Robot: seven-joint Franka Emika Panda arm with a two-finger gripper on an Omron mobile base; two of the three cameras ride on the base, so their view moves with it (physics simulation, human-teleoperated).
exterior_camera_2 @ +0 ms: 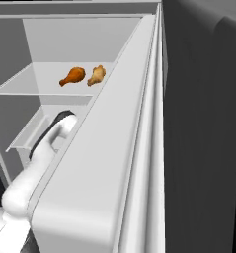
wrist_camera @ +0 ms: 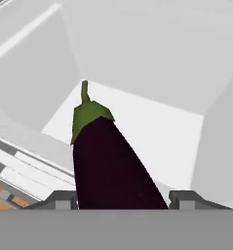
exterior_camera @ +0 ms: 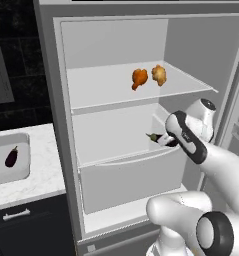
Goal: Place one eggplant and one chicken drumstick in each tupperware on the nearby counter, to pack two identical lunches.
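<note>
Tool clamped on an eggplant above the fridge drawer, stem outward

We see an open grey fridge with a pale upper shelf and a drawer beneath it. Below the marble slab, a dark cabinet front carries a silver handle.
</note>
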